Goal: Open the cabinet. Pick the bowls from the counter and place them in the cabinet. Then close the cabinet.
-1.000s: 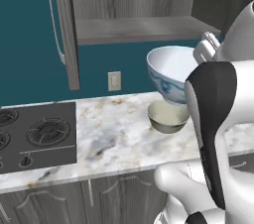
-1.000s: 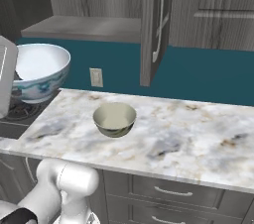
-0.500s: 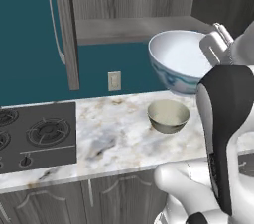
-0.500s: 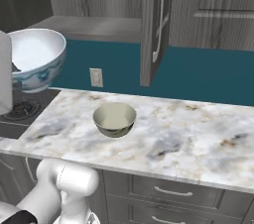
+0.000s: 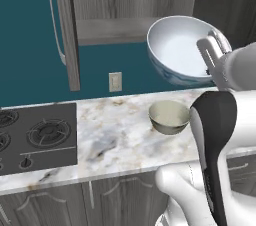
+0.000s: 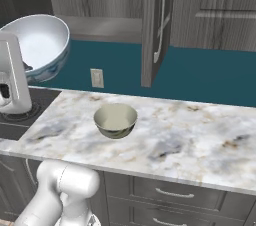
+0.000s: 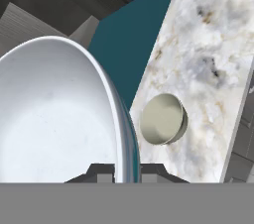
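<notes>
My gripper (image 5: 212, 65) is shut on the rim of the white bowl (image 5: 179, 50) with blue marks and holds it tilted in the air, level with the cabinet's bottom board (image 5: 114, 31). The hand view has the rim pinched in the gripper (image 7: 126, 171), with the white bowl (image 7: 54, 114) large on the left. Below it, the cream-olive bowl (image 5: 169, 116) stands upright on the marble counter (image 5: 112, 137). One cabinet door (image 5: 65, 30) stands open, edge-on to me. From the right, the white bowl (image 6: 37, 45) hangs left of the open door (image 6: 156, 25).
A black gas cooktop (image 5: 35, 137) lies left of the counter. A wall outlet (image 5: 115, 81) sits on the teal backsplash. The cabinet's other door (image 6: 220, 10) is open too. Lower drawers (image 6: 175, 192) run under the counter edge. Bare marble (image 6: 200, 135) stretches right of the olive bowl (image 6: 115, 120).
The gripper has lifted the white bowl from just above the olive bowl up to cabinet-floor height. The olive bowl and door have not moved.
</notes>
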Robot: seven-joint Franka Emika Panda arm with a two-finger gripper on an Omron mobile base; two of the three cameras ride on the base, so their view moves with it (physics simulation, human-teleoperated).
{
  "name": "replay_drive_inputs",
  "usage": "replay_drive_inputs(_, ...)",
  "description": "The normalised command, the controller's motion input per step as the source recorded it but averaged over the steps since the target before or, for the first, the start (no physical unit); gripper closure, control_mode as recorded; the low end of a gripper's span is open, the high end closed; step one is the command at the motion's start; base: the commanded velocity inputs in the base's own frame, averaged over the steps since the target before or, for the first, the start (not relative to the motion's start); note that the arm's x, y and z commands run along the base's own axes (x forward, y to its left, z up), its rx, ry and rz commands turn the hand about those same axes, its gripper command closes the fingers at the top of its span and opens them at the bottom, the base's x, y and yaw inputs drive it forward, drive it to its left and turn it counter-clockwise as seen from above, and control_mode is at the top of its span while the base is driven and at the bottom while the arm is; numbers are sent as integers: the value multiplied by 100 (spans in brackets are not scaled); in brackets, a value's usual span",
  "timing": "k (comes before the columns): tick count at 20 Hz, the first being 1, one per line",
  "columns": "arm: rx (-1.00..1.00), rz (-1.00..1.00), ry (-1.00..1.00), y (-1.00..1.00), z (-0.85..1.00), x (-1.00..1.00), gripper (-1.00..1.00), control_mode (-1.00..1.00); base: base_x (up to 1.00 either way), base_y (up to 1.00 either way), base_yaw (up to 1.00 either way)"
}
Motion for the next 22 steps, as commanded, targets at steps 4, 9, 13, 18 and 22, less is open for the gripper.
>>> replay_drive_inputs(4, 0, 0, 0, 0, 1, 63, 100, -100, 0, 0, 0)
replay_drive_inputs(9, 0, 0, -2, 0, 0, 61, 100, -100, 0, 0, 0)
replay_drive_inputs(13, 0, 0, 0, 1, 1, 75, 100, -100, 0, 0, 0)
replay_drive_inputs(18, 0, 0, -7, 3, 5, 72, 100, -100, 0, 0, 0)
replay_drive_inputs(22, 0, 0, -6, 17, 19, 64, 100, -100, 0, 0, 0)
